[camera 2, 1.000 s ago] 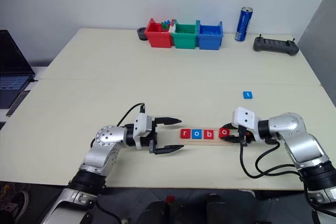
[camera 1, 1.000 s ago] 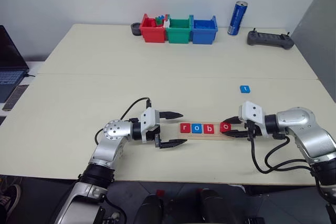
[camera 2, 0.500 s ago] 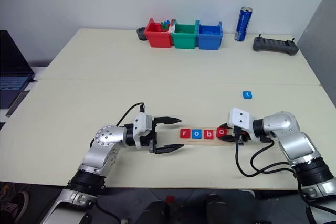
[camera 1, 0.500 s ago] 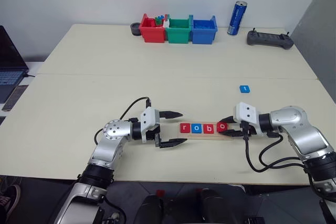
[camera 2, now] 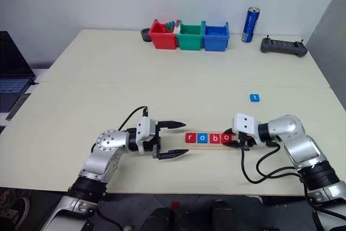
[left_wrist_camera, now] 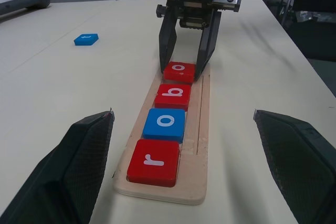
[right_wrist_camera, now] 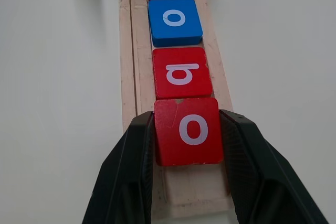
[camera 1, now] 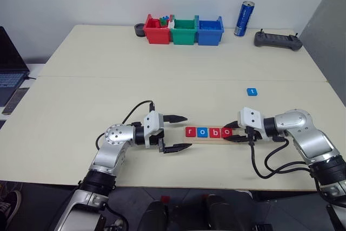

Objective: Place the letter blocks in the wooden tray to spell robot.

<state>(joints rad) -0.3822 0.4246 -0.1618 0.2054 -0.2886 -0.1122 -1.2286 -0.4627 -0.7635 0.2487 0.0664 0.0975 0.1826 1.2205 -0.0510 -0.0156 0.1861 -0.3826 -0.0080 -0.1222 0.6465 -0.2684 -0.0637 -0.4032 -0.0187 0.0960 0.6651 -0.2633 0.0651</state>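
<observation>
We see the right gripper (right_wrist_camera: 189,182) clamped on the red square "o" tile (right_wrist_camera: 189,130) at the pale wooden tray's (left_wrist_camera: 202,129) fourth slot, left gripper (camera 1: 178,132) wide open, empty, blue "t" tile (camera 1: 251,91) loose on the table.

Four letter blocks (left_wrist_camera: 169,109) lie in a row in the tray (left_wrist_camera: 201,124); a fifth block (camera 1: 251,91) lies behind the tray's right end, well apart.

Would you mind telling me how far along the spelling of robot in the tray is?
Done: r, o, b sit in the wooden tray. In hand: the right gripper clamps the red o tile, set against the b. Left: the blue t tile lies apart on the table.
</observation>
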